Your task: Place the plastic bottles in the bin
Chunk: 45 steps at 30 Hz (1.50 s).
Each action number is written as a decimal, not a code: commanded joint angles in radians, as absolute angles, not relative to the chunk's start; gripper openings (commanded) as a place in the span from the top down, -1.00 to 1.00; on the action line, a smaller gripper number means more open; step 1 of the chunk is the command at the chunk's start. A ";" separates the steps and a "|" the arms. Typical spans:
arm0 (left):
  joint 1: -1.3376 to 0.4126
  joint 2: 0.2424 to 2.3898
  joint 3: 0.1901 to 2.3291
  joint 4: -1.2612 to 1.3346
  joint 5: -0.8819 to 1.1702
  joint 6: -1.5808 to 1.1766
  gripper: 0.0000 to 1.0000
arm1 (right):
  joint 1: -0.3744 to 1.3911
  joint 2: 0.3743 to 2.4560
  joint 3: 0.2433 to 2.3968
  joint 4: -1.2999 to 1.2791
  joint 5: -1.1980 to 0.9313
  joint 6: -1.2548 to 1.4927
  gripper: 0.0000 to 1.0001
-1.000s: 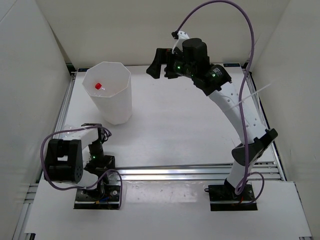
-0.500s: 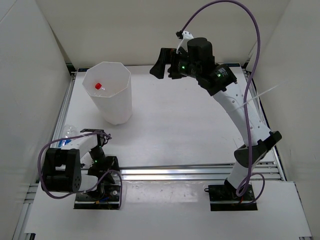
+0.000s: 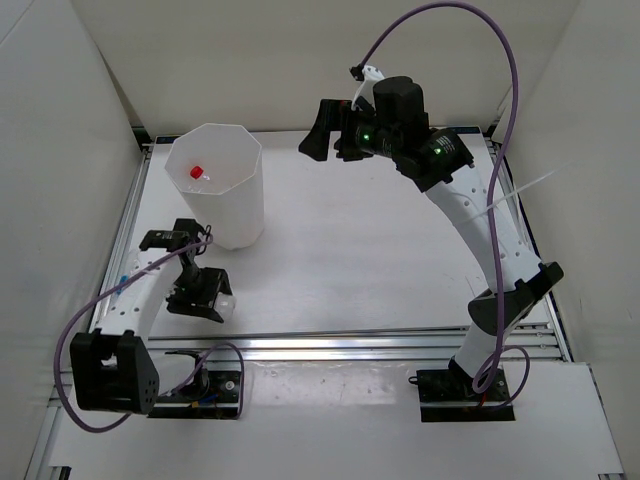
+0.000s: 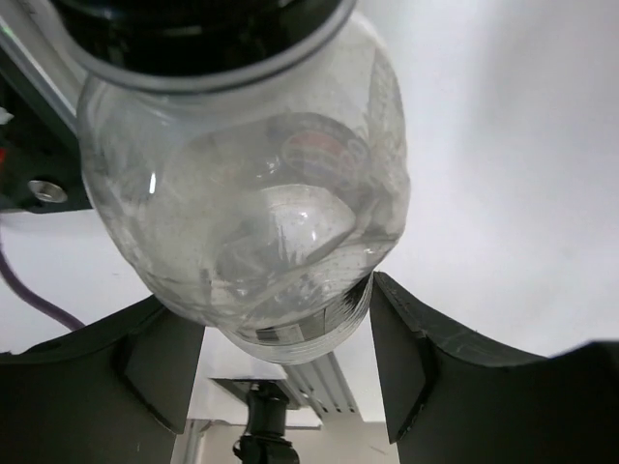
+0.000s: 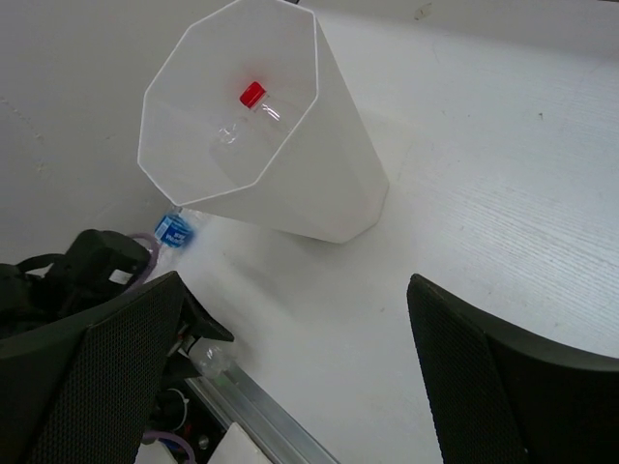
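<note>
The white faceted bin (image 3: 228, 215) stands at the back left. A red-capped bottle (image 3: 197, 172) lies inside it, also seen in the right wrist view (image 5: 253, 95). My left gripper (image 3: 203, 297) is shut on a clear plastic bottle (image 3: 222, 307) near the table's front left; in the left wrist view the bottle (image 4: 261, 193) sits between both fingers (image 4: 160, 362). A blue-labelled bottle (image 5: 174, 229) lies on the table left of the bin (image 5: 329, 184). My right gripper (image 3: 322, 130) is open and empty, high over the back of the table. The black-capped bottle is the one in my left gripper.
An aluminium rail (image 3: 380, 345) runs along the table's front edge, close to the held bottle. White walls close in the left, back and right sides. The left arm's purple cable (image 3: 95, 320) loops beside the blue-labelled bottle.
My left arm has unfolded from near its base and swung forward toward the bin, with the clear bottle in its grip. The right gripper shifted slightly right, then stayed still.
</note>
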<state>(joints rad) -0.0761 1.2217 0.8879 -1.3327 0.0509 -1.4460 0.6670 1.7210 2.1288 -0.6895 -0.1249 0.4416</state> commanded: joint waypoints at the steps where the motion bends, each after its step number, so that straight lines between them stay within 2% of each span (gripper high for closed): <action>1: -0.081 1.157 0.949 -1.430 0.049 -1.480 0.79 | 0.663 1.695 2.155 -0.690 -0.140 0.442 -1.00; 16: -0.081 1.080 1.454 -1.430 -0.144 -1.379 0.79 | 0.663 1.695 2.135 -0.718 -0.121 0.451 -1.00; 21: -0.081 1.169 1.759 -1.408 -0.202 -1.276 0.79 | 0.663 1.695 2.126 -0.718 -0.121 0.462 -1.00; 24: -0.081 1.222 1.854 -1.324 -0.184 -1.209 0.79 | 0.663 1.704 2.126 -0.727 -0.121 0.462 -1.00; 37: -0.103 1.497 1.979 -1.141 -0.034 -1.072 0.79 | 0.652 1.663 2.080 -0.739 -0.080 0.426 -1.00; 39: -0.103 1.525 2.025 -1.152 -0.023 -1.051 0.61 | 0.631 1.647 2.062 -0.739 -0.080 0.426 -1.00; 41: -0.103 1.561 2.103 -1.176 -0.023 -1.029 -0.15 | 0.621 1.637 2.049 -0.739 -0.080 0.417 -1.00; 43: -0.103 1.584 2.172 -1.201 -0.047 -0.982 -1.00 | 0.621 1.624 2.037 -0.748 -0.080 0.408 -1.00; 45: -0.103 1.585 2.256 -1.201 -0.058 -0.868 -1.00 | 0.621 1.614 2.025 -0.749 -0.080 0.399 -1.00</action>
<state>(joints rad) -0.0998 1.6276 2.1445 -1.2034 -0.0448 -1.0134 0.6224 1.6749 2.0331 -0.7597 -0.0898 0.4335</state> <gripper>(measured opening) 0.990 0.998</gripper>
